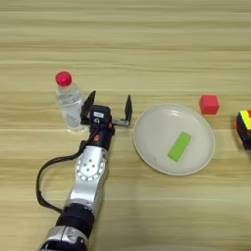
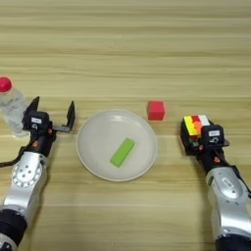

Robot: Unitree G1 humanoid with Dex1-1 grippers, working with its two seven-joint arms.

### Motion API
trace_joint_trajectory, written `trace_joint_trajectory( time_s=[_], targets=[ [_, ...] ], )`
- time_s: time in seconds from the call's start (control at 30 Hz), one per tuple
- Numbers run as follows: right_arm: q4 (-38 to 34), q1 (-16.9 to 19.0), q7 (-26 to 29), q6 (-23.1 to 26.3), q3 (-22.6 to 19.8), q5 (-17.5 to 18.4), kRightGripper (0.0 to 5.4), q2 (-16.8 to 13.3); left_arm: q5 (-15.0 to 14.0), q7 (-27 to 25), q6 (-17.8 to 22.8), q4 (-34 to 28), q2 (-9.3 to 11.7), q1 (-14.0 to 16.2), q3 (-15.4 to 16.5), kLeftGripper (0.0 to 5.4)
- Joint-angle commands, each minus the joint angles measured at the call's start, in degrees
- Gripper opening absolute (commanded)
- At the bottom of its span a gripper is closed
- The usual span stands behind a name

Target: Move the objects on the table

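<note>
A small clear bottle (image 1: 69,104) with a red cap stands upright on the wooden table (image 1: 147,44) at the left. Just right of it is my left gripper (image 1: 109,106), open, with its left finger close beside the bottle and nothing between the fingers. At the right, the multicoloured puzzle cube (image 2: 194,125) sits on the table. My right gripper (image 2: 211,134) has the cube between its fingers and covers part of it.
A round cream plate (image 2: 93,132) lies in the middle with a flat green block (image 2: 122,152) on it. A small red cube (image 2: 156,110) sits just beyond the plate's right rim, between the plate and the puzzle cube.
</note>
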Motion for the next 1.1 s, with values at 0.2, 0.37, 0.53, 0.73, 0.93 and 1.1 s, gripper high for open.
trace_joint_trajectory(
  time_s=[0.2, 0.37, 0.53, 0.73, 0.93, 1.1],
  targets=[
    [-0.5, 1.1, -0.2, -2.5, 0.1, -1.0, 4.31, -0.8, 0.0, 0.0, -0.1, -0.3, -0.3, -0.2, 0.1, 5.40],
    [-1.9, 0.9, 0.7, -4.5, 0.7, -1.0, 5.09, -0.7, 0.1, 0.0, -0.1, -0.3, -0.3, -0.3, 0.2, 5.40],
    [-5.3, 1.1, 0.3, -4.7, 0.5, -1.2, 5.37, -1.4, 0.2, 0.1, 0.0, -0.1, -0.5, -0.5, 0.1, 5.40],
    [-12.7, 1.2, 1.3, -4.8, 1.6, -6.3, 5.37, -5.9, 0.4, 0.3, 0.0, 0.3, -0.8, -0.8, -0.1, 5.40],
    [-20.2, 1.4, 6.0, -2.4, 5.3, -11.7, 5.37, -11.6, 0.4, 0.5, 0.1, 0.4, -1.2, -0.8, -0.3, 5.40],
    [-24.2, -1.6, 11.4, 1.0, 9.2, -14.1, 5.37, -15.6, 0.2, 0.5, 0.0, 1.3, -1.4, -1.2, -0.4, 5.40]
  ],
)
